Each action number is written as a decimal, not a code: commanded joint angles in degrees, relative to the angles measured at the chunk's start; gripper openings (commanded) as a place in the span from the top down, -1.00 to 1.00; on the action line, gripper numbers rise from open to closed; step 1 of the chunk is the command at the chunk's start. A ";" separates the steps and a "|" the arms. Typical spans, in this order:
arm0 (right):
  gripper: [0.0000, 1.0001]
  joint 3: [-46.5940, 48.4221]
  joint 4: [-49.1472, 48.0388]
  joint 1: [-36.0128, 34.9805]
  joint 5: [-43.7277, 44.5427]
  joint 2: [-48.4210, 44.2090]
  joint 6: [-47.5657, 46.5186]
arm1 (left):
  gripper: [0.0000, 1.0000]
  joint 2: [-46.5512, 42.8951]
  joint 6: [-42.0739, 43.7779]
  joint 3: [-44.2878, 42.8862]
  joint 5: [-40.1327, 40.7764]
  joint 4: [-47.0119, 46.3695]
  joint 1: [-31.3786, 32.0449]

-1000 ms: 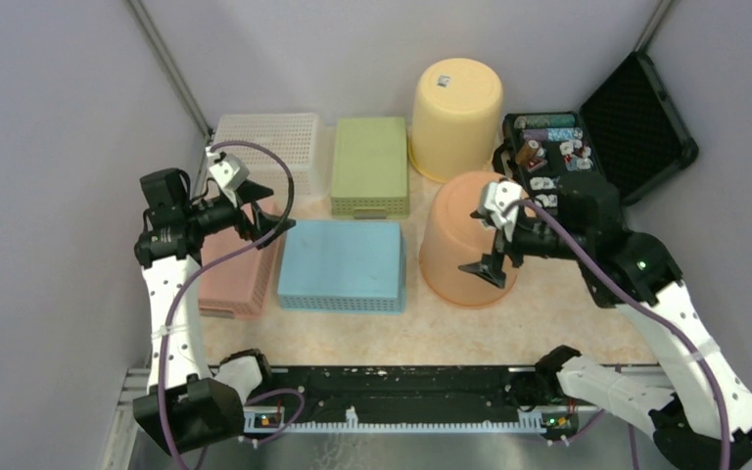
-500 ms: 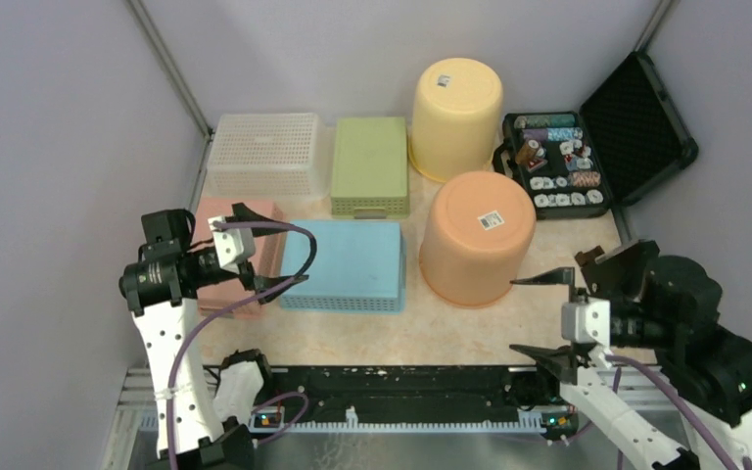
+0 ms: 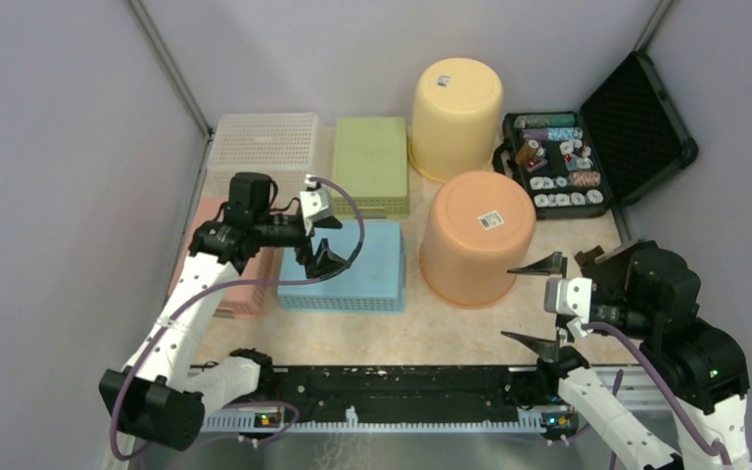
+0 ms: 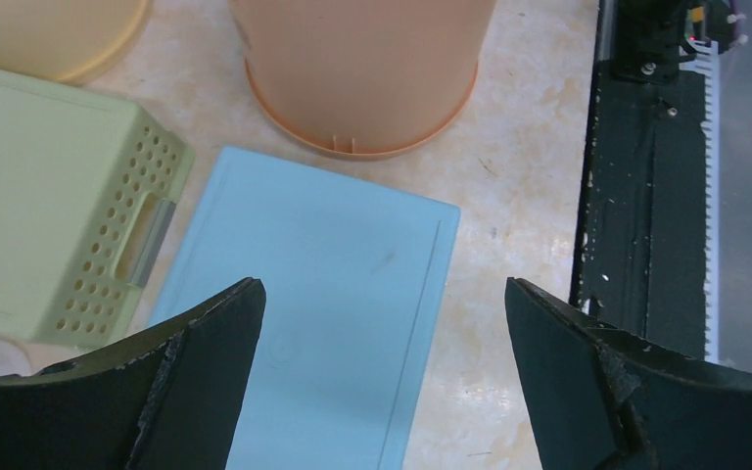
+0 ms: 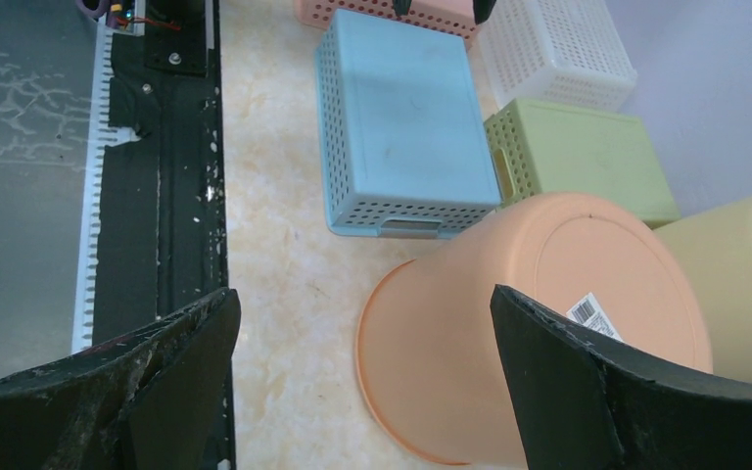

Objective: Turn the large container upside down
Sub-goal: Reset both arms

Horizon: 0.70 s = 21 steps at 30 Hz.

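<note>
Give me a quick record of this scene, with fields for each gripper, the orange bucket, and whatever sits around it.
left gripper: open, empty, over the blue basket
right gripper: open, empty, near right of the orange bucket, apart from it
orange bucket: mouth down, labelled base up
yellow bucket: behind the orange one, also mouth down
blue basket: left of the orange bucket, bottom up
black case: open, far right

Large container (image 3: 477,240) mid-table; crate (image 3: 367,262) just L, 2nd bucket (image 3: 455,103) behind, case (image 3: 641,117) back-R.
</note>
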<state>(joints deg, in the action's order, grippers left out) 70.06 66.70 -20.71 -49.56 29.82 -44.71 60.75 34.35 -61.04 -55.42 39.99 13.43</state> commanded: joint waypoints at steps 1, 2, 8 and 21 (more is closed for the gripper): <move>-0.98 1.00 0.05 1.01 -1.59 0.54 0.25 | -0.97 -1.07 6.77 -8.09 -3.60 9.87 2.22; -0.98 1.09 1.27 1.23 -2.31 0.26 -0.48 | -0.97 -2.19 10.50 -9.45 -6.57 14.64 2.26; -0.98 2.10 7.70 2.01 -6.00 -1.12 -4.06 | -0.98 -11.34 30.12 -14.36 -12.62 39.80 2.21; -0.98 10.84 19.06 2.52 -3.89 -5.20 -7.50 | -0.98 -22.75 30.40 -8.62 -7.07 40.97 1.49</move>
<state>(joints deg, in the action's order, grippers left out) 78.48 82.48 -18.92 -54.08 26.81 -51.46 39.70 63.02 -70.57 -62.30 79.05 15.46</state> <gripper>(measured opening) 0.990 0.988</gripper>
